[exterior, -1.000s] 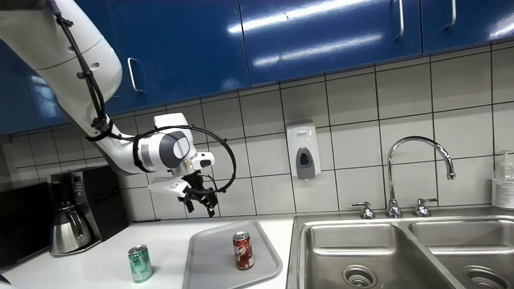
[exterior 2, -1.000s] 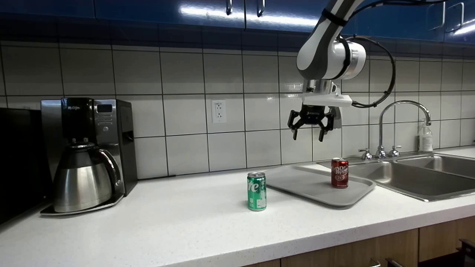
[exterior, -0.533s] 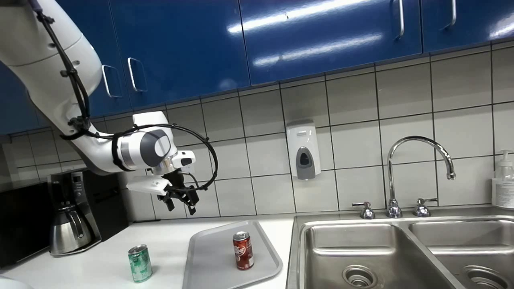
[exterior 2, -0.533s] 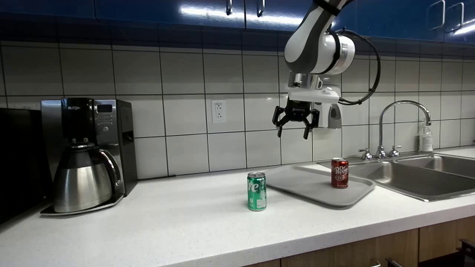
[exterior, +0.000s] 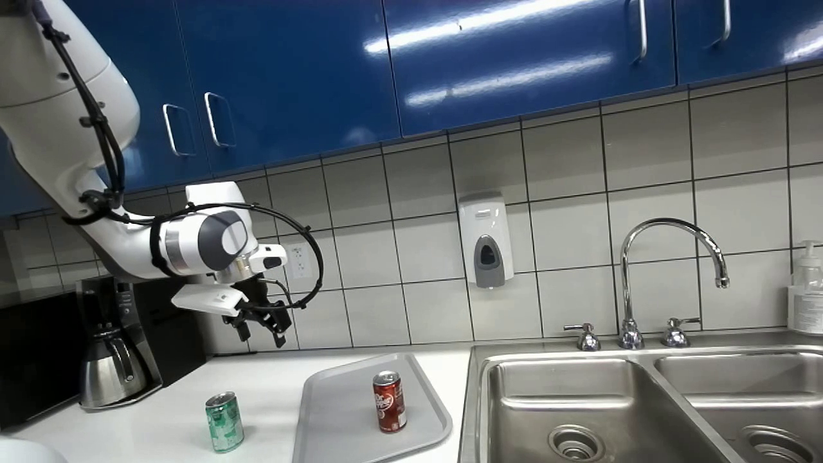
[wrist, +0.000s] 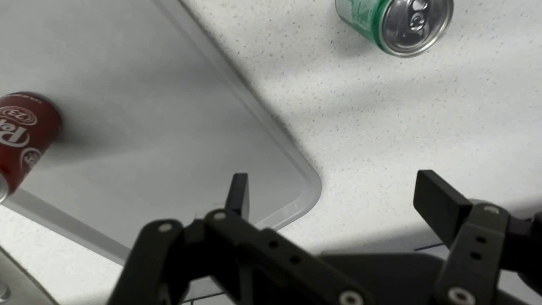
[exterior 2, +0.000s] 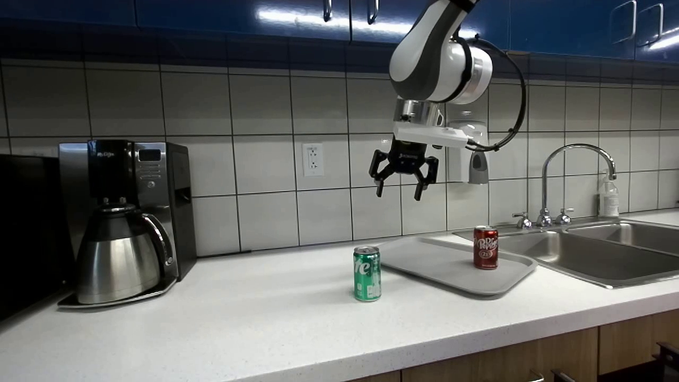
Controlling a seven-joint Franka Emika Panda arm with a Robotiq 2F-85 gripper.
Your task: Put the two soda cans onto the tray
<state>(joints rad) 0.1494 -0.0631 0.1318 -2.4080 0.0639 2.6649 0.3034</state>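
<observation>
The red soda can (exterior: 389, 405) stands upright on the grey tray (exterior: 341, 411); both also show in an exterior view, can (exterior 2: 486, 248) and tray (exterior 2: 435, 268). The green soda can (exterior: 225, 423) stands upright on the counter beside the tray, also in an exterior view (exterior 2: 367, 275). My gripper (exterior 2: 399, 194) is open and empty, high above the counter near the tray's back corner. In the wrist view the open fingers (wrist: 332, 176) straddle a tray corner (wrist: 311, 186) seen below. The green can (wrist: 372, 21) is at the top, the red can (wrist: 25, 135) at the left edge, partly cut off.
A coffee maker (exterior 2: 177, 212) with a steel pot (exterior 2: 122, 260) stands on the counter (exterior 2: 238, 329). The steel double sink (exterior: 566, 386) with a tall faucet (exterior: 627, 276) lies beside the tray. A soap dispenser (exterior: 487, 241) hangs on the tiled wall. Blue cabinets (exterior: 289, 77) hang above.
My open gripper has moved away from the sink side, toward the coffee maker's side, in both exterior views, at about the same height. The cans and tray have not moved.
</observation>
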